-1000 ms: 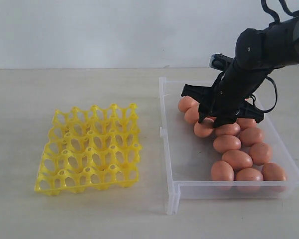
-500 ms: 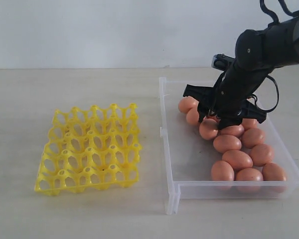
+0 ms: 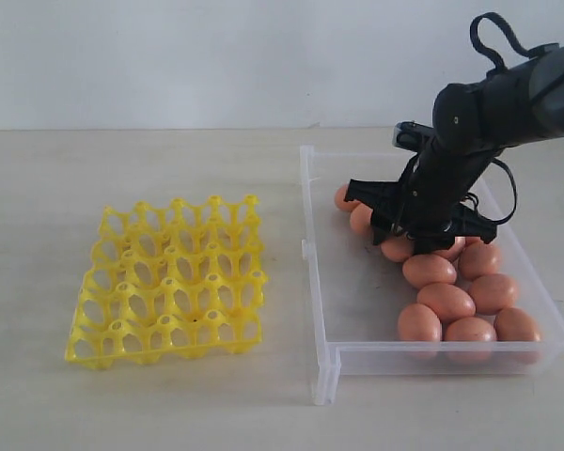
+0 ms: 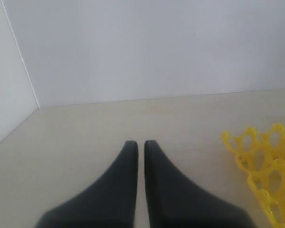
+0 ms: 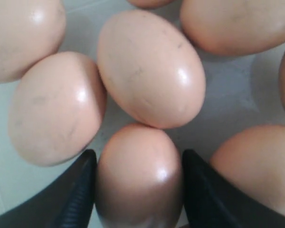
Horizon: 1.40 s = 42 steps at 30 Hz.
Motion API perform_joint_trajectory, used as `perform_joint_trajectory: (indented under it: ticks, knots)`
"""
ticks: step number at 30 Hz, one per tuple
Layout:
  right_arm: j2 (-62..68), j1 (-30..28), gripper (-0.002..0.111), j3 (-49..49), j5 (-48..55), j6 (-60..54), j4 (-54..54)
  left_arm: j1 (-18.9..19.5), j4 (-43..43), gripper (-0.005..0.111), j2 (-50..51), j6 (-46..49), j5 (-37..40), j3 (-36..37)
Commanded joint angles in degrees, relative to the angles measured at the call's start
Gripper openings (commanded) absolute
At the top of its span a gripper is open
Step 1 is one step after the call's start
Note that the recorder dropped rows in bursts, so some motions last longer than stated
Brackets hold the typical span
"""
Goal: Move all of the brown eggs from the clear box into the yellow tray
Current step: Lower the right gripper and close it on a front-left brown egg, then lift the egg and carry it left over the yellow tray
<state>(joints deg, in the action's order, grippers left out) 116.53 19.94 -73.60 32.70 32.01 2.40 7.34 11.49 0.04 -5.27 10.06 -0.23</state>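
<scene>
At the left of the frame we see the yellow tray (image 3: 169,282) on the table (image 3: 66,188). Our left gripper (image 4: 140,144) hangs near its edge, fingers narrowed to a slit. At right, the brown eggs (image 3: 446,301) lie in the clear box (image 3: 308,216), where our right gripper (image 5: 138,159) is closing around one brown egg (image 5: 138,183).

Beige table (image 3: 169,404), yellow tray (image 3: 169,282) left, clear box (image 3: 324,310) right

Soft light; glare-spots on brown eggs (image 5: 150,71)
</scene>
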Motion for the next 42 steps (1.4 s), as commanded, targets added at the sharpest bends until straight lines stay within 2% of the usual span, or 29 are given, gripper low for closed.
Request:
perform_joint_trajectory:
  ticks: [1, 11, 13, 16, 17, 20, 23, 26, 32, 36, 38, 42]
  knots:
    - [0.09, -0.09, 0.047, 0.28, -0.13, -0.53, -1.50, 0.01, -0.02, 0.004, -0.04, -0.29, -0.18, 0.23]
    - [0.09, -1.89, 0.046, 0.17, 0.44, -2.73, -1.39, 0.01, -0.02, 0.004, -0.04, -0.29, -0.18, 0.23]
    - [0.09, -2.13, 0.037, 0.17, 0.04, -3.73, -1.39, 0.01, -0.02, 0.004, -0.04, -0.29, -0.18, 0.23]
    - [0.09, -2.13, 0.006, 0.17, -1.48, -8.75, -1.39, 0.01, -0.02, 0.004, -0.04, -0.29, -0.18, 0.23]
    - [0.09, -2.13, 0.000, 0.17, -2.07, -11.31, -1.39, 0.01, -0.02, 0.004, -0.04, -0.29, -0.18, 0.23]
    - [0.09, -2.02, 0.000, 0.31, -5.62, -17.78, -0.66, 0.01, -0.02, 0.004, -0.04, -0.29, -0.18, 0.23]
    - [0.09, -0.73, 0.000, 2.06, -15.51, -23.19, -0.51, 0.01, -0.02, 0.004, -0.04, -0.29, -0.18, 0.23]
    - [-0.04, 0.79, 0.000, 7.84, -33.04, -26.29, -0.51, 0.01, -0.02, 0.004, -0.04, -0.29, -0.18, 0.23]
    - [-0.04, 1.19, 0.000, 24.80, -76.70, -25.06, 0.08, 0.01, -0.02, 0.004, -0.04, -0.29, -0.18, 0.23]
    - [-0.04, 1.19, 0.000, 31.61, -97.86, -25.06, -1.12, 0.01, -0.02, 0.004, -0.04, -0.29, -0.18, 0.23]
    - [-0.04, 1.19, 0.000, 33.41, -102.66, -25.06, -2.40, 0.01, -0.02, 0.004, -0.04, -0.29, -0.18, 0.23]
    - [-0.04, 1.19, 0.000, 34.47, -102.66, -25.06, -4.72, 0.01, -0.02, 0.004, -0.04, -0.29, -0.18, 0.23]
